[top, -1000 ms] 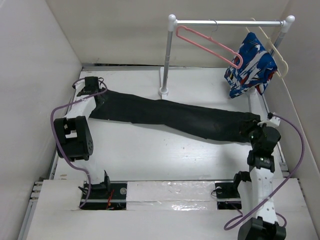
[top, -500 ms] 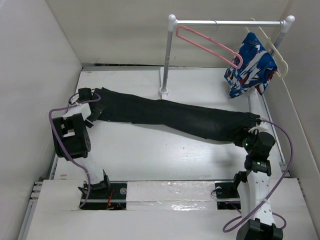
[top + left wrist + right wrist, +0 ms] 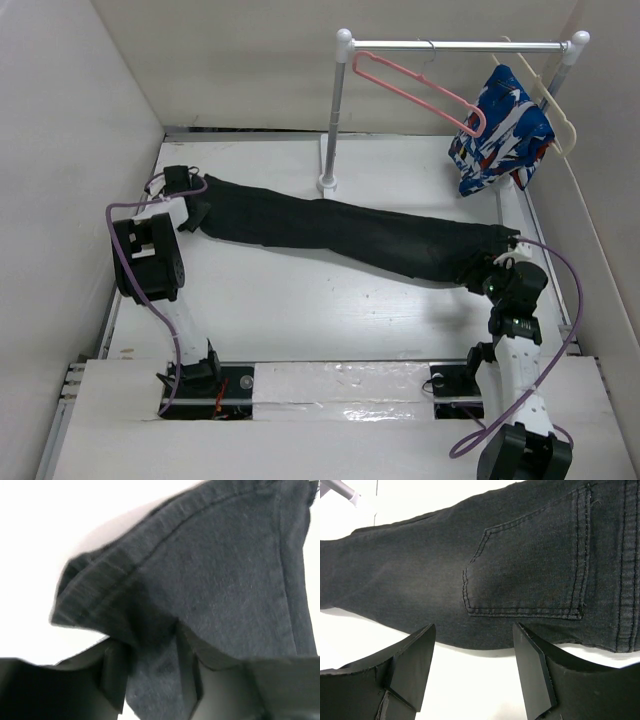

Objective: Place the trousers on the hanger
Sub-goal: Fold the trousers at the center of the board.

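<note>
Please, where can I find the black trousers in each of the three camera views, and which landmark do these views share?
Top view: the trousers lie slantwise across the middle, from upper left to right.
Left wrist view: one end of them fills the centre and the right side.
Right wrist view: the part with the back pocket fills the upper half.
Shared landmark: the white table under them.

The left arm (image 3: 165, 214) and right arm (image 3: 516, 375) share white links, black joints, black wedge-shaped jaws, purple cables (image 3: 577, 300).
</note>
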`<state>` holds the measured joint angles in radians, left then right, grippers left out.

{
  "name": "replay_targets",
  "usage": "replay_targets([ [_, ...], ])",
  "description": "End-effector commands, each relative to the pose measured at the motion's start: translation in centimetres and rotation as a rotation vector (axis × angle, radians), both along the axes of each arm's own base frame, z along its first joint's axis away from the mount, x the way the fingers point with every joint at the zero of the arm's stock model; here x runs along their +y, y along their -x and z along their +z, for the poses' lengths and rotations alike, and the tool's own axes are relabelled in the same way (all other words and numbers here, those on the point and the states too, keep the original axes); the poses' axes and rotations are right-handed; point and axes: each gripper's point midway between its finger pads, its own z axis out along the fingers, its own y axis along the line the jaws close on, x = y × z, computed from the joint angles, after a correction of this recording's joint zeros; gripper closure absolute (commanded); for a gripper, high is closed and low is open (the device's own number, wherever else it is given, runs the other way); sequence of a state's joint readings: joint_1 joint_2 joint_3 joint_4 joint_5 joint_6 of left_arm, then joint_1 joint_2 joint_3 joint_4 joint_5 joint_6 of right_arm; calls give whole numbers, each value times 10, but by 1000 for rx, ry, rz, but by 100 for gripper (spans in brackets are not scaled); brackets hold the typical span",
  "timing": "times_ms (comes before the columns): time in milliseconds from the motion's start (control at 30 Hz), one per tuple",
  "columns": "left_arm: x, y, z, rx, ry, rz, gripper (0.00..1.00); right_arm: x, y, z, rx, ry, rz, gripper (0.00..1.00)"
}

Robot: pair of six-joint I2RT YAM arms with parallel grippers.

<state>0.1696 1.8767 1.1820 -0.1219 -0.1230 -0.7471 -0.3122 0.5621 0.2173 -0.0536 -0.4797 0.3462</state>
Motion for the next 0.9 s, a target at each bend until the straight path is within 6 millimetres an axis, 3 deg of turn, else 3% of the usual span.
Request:
replay_targets([
  [0,-13,12,-23,95,18,-20,77,-2,-10,24,-96,43,17,31],
  [33,-15,12,-23,95,22,-30,83,-2,-10,24,-96,43,17,31],
  [67,-16,12,-23,93,25,-41,100,-2,-10,27,-102,48,15,31],
  [200,-14,16,-21,90,40,-68,100,-1,-10,33,-117,50,22,32],
  [300,-13,32,-21,98,46,-61,100,3,-6,33,-108,42,35,32],
  [367,-12,54,-30,130,62,-43,100,4,-4,33,-106,37,41,32],
  [400,-9,59,-21,107,58,-27,100,5,-3,34,-109,36,42,32],
  [467,-3,84,-24,156,20,16,100,6,-2,36,-115,34,46,32],
  [500,2,87,-11,134,-4,40,100,7,-2,36,-114,32,50,32],
  [567,12,110,-5,183,-66,95,100,10,1,37,-106,28,66,31],
  [600,18,114,10,153,-93,127,100,10,2,37,-102,31,71,31],
  [667,29,134,17,177,-161,179,100,12,7,37,-89,39,77,31],
  [700,33,138,31,144,-185,203,100,11,8,38,-91,45,76,27],
  [833,54,158,49,125,-222,299,99,10,12,43,-108,58,63,9],
  [867,58,159,55,123,-222,307,86,9,12,43,-104,61,52,7],
])
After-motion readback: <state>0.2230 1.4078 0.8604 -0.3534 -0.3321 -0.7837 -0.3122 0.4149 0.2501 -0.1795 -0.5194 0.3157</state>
